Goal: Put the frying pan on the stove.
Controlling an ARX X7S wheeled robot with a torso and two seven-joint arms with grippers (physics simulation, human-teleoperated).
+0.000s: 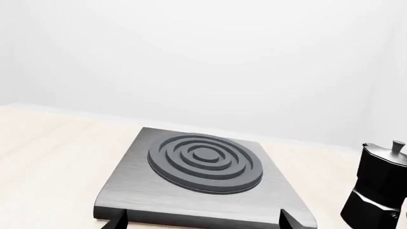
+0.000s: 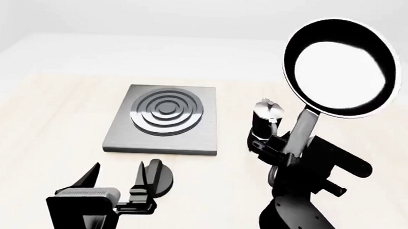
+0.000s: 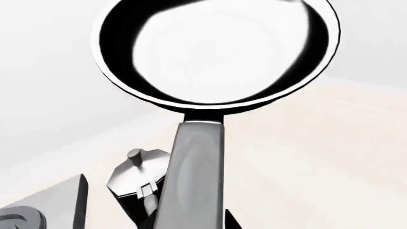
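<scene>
We hold frying pan (image 2: 341, 66) aloft by handle, right claw (image 2: 289, 148) pinching it low, pan tilted up, well clear of moka pot (image 2: 266, 119) below. Stove (image 2: 164, 124) sits flat on counter (image 2: 47, 114), left of pan, rings bare. Left claw (image 2: 116, 180) spread, empty, near stove's near edge, out of pan's way. Next, we judge: swing pan left, level it, lower onto rings.

The stove (image 1: 203, 179) lies flat on the pale table (image 1: 51, 152), rings bare; a moka pot (image 1: 376, 188) stands beside it; two dark tips below, probably the gripper's (image 1: 202, 220)
</scene>
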